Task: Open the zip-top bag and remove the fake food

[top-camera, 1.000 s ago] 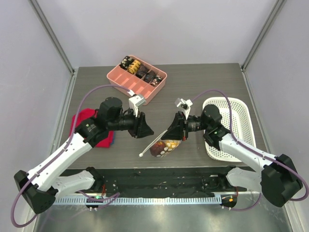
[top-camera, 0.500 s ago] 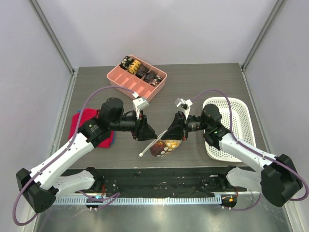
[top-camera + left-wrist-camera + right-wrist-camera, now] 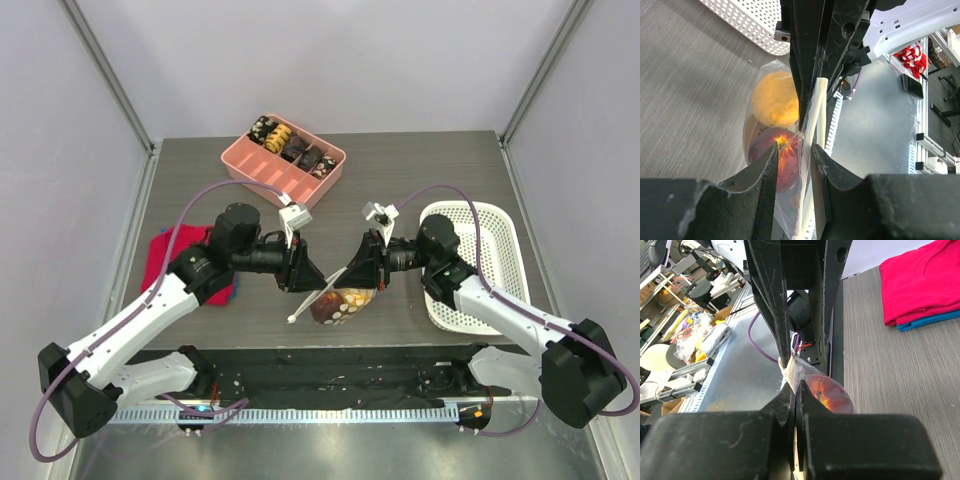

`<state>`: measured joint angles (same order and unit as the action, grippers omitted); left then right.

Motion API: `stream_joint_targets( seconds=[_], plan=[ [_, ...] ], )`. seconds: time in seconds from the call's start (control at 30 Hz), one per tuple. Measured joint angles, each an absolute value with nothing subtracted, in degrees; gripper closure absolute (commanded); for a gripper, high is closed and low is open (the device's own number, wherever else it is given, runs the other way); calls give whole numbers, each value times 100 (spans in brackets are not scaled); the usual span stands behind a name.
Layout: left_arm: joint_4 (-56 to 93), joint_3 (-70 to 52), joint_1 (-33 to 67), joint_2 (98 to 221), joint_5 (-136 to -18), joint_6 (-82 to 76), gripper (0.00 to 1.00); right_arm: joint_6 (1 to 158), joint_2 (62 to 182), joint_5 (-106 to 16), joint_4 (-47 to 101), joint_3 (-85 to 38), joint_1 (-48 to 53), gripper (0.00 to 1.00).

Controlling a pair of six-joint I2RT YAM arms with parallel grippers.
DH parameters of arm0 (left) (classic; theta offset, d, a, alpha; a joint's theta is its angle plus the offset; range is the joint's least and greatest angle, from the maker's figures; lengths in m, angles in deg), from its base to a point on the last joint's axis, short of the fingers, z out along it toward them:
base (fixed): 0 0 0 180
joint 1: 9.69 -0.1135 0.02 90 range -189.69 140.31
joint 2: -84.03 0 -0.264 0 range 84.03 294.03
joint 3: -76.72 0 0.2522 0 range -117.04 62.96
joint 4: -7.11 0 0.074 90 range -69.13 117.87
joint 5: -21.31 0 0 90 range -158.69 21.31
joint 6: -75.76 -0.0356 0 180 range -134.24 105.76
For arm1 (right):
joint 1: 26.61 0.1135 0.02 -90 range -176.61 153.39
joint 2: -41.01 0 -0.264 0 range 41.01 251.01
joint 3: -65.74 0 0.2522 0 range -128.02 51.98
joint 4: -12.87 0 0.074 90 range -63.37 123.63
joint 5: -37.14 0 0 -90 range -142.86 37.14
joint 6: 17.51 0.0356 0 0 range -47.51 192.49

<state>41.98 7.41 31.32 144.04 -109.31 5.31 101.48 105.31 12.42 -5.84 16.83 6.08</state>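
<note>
The zip-top bag [image 3: 338, 302] hangs just above the table's front edge, its white zip strip [image 3: 318, 296] slanting up to the right. Inside are the fake food pieces, one orange [image 3: 775, 99] and one dark red [image 3: 784, 161]. My right gripper [image 3: 362, 272] is shut on the bag's upper edge and holds it up; the right wrist view shows its jaws [image 3: 795, 390] pinching the film above the red piece [image 3: 829, 392]. My left gripper [image 3: 312, 278] is open, its fingers [image 3: 765, 172] either side of the zip strip [image 3: 812, 125].
A pink divided tray [image 3: 285, 165] with brown and striped pieces stands at the back. A folded red cloth [image 3: 180, 252] lies under the left arm. A white mesh basket [image 3: 482, 262] sits at the right, close behind the right arm.
My left gripper has moved right toward the bag, so its open jaws now straddle the zip strip. The right gripper and bag have stayed put.
</note>
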Motion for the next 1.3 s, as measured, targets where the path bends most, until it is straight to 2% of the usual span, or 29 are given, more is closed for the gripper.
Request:
stream_joint_targets(
  seconds=[0.1, 0.2, 0.23, 0.27, 0.33, 0.37, 0.43, 0.47, 0.53, 0.7, 0.87, 1.0, 1.3],
  plan=[
    [4180, 741, 3171, 14480, -10929, 538, 71, 10150, 10531, 1233, -586, 1683, 608, 99],
    [4200, 743, 3230, 14633, -10927, 538, 80, 10152, 10531, 1185, -584, 1683, 608, 98],
    [4220, 747, 3237, 14679, -10923, 536, 91, 10152, 10531, 1154, -584, 1683, 608, 96],
    [4248, 756, 3239, 14712, -10901, 529, 97, 10152, 10531, 1130, -582, 1683, 608, 91],
    [4327, 763, 3246, 14736, -10831, 538, 100, 10150, 10531, 1038, -534, 1681, 608, 77],
    [4370, 763, 3248, 14736, -10768, 520, 100, 10144, 10537, 992, -490, 1678, 608, 58],
    [4475, 763, 3257, 14720, -10584, 518, 100, 10133, 10557, 859, -341, 1654, 608, 46],
    [4543, 763, 3259, 14714, -10407, 540, 100, 9995, 10572, 728, -160, 1613, 608, 34],
    [4602, 763, 3261, 14707, -10134, 623, 100, 9905, 10601, 477, 155, 1536, 608, 27],
    [4644, 763, 3268, 14784, -9034, 1108, 100, 9573, 10795, -848, 1595, 1097, 623, 26],
    [4591, 743, 3501, 15479, -7692, 1692, 100, 9912, 10913, -2426, 2603, 846, 628, 25],
    [4733, 465, 3987, 16299, -6453, 2171, 100, 10686, 10913, -3230, 2994, 850, 645, 25],
    [4556, 288, 4467, 16723, -5327, 3036, 100, 12041, 11005, -4426, 3429, 863, 1329, 30]
  ],
)
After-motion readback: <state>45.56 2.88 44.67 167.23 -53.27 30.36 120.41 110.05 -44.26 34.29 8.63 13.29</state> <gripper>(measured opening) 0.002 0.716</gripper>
